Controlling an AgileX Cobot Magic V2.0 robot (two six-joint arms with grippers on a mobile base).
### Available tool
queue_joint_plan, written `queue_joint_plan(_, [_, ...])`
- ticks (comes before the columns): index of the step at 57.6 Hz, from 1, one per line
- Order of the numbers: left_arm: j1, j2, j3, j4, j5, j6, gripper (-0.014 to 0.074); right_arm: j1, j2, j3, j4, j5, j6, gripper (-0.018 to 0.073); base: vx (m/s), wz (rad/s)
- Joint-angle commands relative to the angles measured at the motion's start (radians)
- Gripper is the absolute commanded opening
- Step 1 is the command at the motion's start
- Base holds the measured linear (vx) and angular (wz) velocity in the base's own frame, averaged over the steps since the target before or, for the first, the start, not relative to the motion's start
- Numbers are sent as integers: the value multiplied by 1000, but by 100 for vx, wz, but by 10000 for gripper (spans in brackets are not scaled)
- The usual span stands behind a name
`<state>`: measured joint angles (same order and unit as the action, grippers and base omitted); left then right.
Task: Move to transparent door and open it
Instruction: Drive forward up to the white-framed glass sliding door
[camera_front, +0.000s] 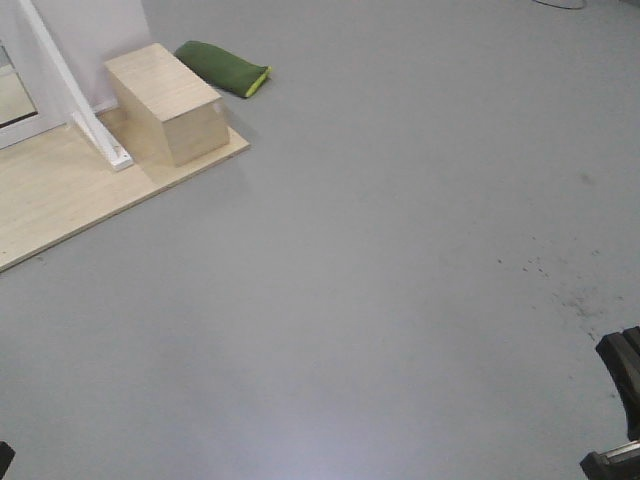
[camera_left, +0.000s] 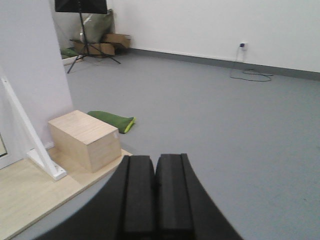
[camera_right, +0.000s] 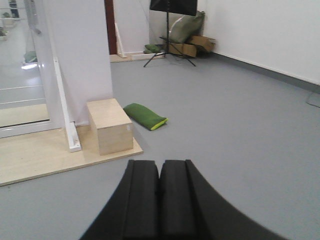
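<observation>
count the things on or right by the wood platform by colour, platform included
pale wood: 2, box and platform
green: 1, bag
white: 1, brace
total: 4

Front view: high on the robot, tilted steeply down at the grey floor (camera_front: 400, 250); the wooden box (camera_front: 165, 100) sits in its upper left corner.
Left wrist view: low and level, looking over the left tool (camera_left: 156, 159) towards the far wall (camera_left: 215, 25).
Right wrist view: likewise over the right tool (camera_right: 160, 164), wooden box further off.
Shared by all: wooden box, green cushion (camera_front: 222, 66), white brace (camera_front: 75, 90).
</observation>
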<state>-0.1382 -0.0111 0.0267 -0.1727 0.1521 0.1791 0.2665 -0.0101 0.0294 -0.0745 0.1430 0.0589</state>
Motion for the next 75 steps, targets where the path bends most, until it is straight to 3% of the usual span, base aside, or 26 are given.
queue_joint_plan(1, [0, -13, 28, -4, -84, -5, -6, -6, -14, 14, -7, -80, -7, 0, 53, 56])
queue_joint_plan(54, [0, -13, 28, -4, -84, -5, -6, -6, -14, 14, -7, -80, -7, 0, 49, 72])
queue_joint_plan(75, [0, -13, 28, -4, -84, -5, -6, -6, -14, 14, -7, -80, -7, 0, 49, 44])
